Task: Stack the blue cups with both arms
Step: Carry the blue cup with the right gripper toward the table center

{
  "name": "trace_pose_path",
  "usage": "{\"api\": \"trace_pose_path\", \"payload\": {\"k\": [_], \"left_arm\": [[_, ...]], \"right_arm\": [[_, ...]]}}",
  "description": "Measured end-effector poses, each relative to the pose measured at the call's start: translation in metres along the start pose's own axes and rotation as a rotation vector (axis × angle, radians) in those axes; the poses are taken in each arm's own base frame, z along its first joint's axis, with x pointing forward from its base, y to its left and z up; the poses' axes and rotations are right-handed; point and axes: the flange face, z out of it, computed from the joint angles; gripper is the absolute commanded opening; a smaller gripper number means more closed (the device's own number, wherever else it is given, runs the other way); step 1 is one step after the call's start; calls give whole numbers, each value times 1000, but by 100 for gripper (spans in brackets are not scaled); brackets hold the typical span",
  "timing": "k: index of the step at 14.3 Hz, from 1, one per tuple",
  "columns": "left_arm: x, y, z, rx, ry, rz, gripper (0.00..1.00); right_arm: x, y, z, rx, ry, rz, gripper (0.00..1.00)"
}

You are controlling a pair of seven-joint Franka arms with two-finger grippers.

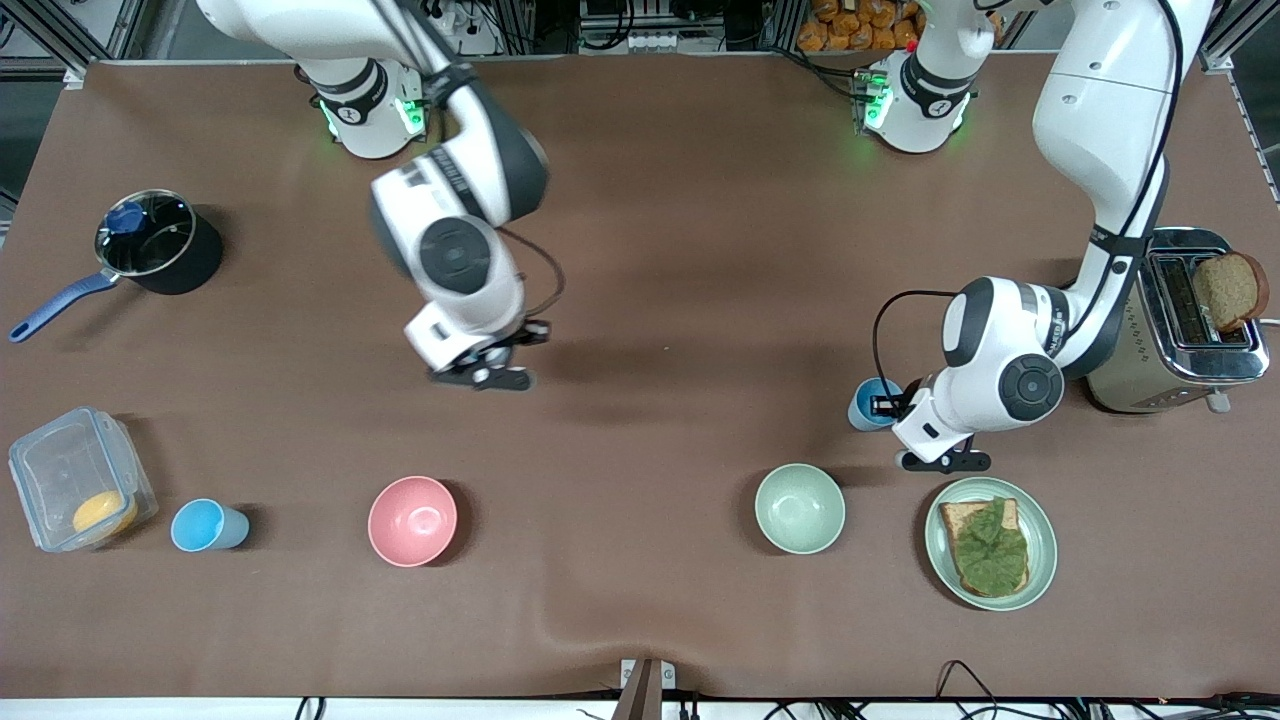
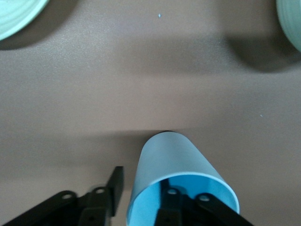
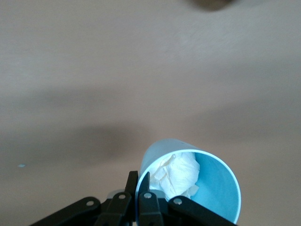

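One blue cup [image 1: 864, 406] stands on the brown table cloth, farther from the front camera than the pale green bowl. My left gripper [image 1: 890, 405] is at its rim. In the left wrist view this blue cup [image 2: 171, 155] has one finger inside it and the other finger outside, with a gap to the wall, so the left gripper [image 2: 143, 183] is open. My right gripper [image 1: 490, 375] hangs over bare cloth. The right wrist view shows the right gripper [image 3: 141, 176] shut on the rim of a blue cup [image 3: 218, 188] with white crumpled paper inside. Another blue cup [image 1: 205, 525] stands beside the plastic container.
A pink bowl [image 1: 412, 520] and a pale green bowl [image 1: 799, 508] sit nearer the front camera. A plate [image 1: 1040, 520] with bread and lettuce lies beside the green bowl. A toaster [image 1: 1160, 380] stands at the left arm's end. A pot [image 1: 185, 265] and a plastic container [image 1: 60, 470] are at the right arm's end.
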Motion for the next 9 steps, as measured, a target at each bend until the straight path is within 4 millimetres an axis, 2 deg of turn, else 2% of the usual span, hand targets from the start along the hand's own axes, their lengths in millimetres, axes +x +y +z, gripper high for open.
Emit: {"api": "trace_pose_path", "payload": {"k": [2,4,7,9], "left_arm": [[0,-1,0,0,0,-2,12],[0,-1,0,0,0,-4,1],[0,1,-2,-1,1,-7,0],[0,1,-2,-1,2,-9,0]], "right_arm": [[-20,-36,16,19,24,48,0],[-39,-70,35,36,45,100,0],[-66,-117,70,48,61,144,0],[-76,-137,88,78,81,175,0]]}}
